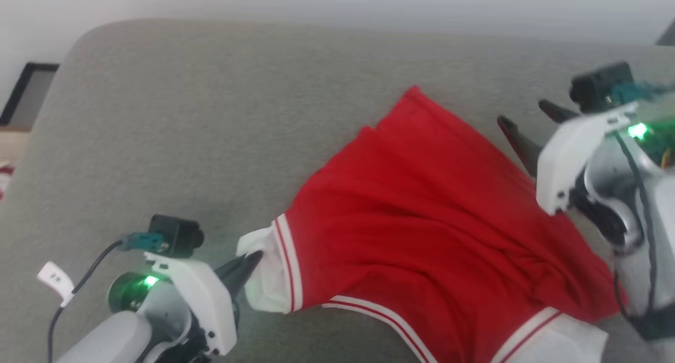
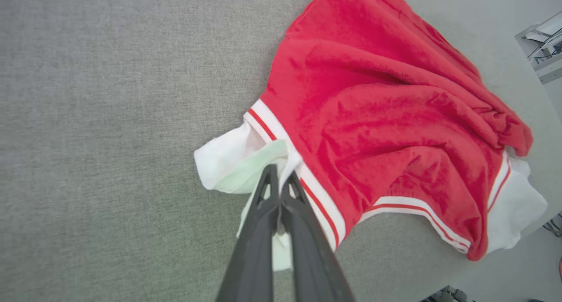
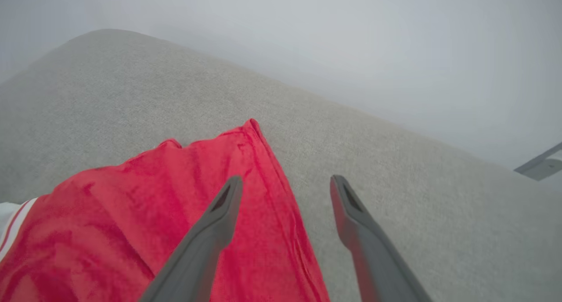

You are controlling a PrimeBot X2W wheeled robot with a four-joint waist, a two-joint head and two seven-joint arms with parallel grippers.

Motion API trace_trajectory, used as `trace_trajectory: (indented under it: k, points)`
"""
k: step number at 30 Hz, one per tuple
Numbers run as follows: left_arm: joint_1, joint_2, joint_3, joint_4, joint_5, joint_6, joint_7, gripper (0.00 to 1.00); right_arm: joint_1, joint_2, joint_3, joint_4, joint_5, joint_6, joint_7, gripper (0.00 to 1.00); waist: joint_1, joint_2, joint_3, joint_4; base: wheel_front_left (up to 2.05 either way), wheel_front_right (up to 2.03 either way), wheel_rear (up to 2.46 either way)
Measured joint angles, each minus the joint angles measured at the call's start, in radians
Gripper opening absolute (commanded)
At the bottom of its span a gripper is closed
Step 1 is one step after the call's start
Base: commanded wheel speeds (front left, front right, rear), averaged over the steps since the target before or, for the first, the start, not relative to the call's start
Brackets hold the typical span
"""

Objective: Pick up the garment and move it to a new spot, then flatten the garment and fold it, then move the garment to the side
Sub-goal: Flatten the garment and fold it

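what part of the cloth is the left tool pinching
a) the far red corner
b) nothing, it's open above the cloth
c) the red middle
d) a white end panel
d: in the left wrist view the left tool has its two fingers closed together on the white end panel of the garment, right beside the striped band.

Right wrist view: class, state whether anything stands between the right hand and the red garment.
Nothing visible does. The right hand is open, one finger seen against the garment at its red edge, the other against the bare grey surface. The left hand is shut on the white end panel.
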Motion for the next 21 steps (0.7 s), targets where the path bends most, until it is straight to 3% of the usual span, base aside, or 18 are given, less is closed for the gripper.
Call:
trace_trajectory:
  k: [14,21]
  points:
    - [-0.14,-0.134,-0.07,0.112,0.035,-0.104,0.005,0.0,-0.414,-0.034,0.271,0.591,0.099,0.0,0.011,1.0,0.0,0.0,0.084,0.193,0.0,0.0,0.0]
    - [-0.177,-0.18,-0.086,0.162,0.04,-0.141,-0.011,0.0,-0.524,-0.056,0.387,0.754,0.137,0.0,0.089,1.0,0.0,0.0,0.126,0.256,0.0,0.0,0.0]
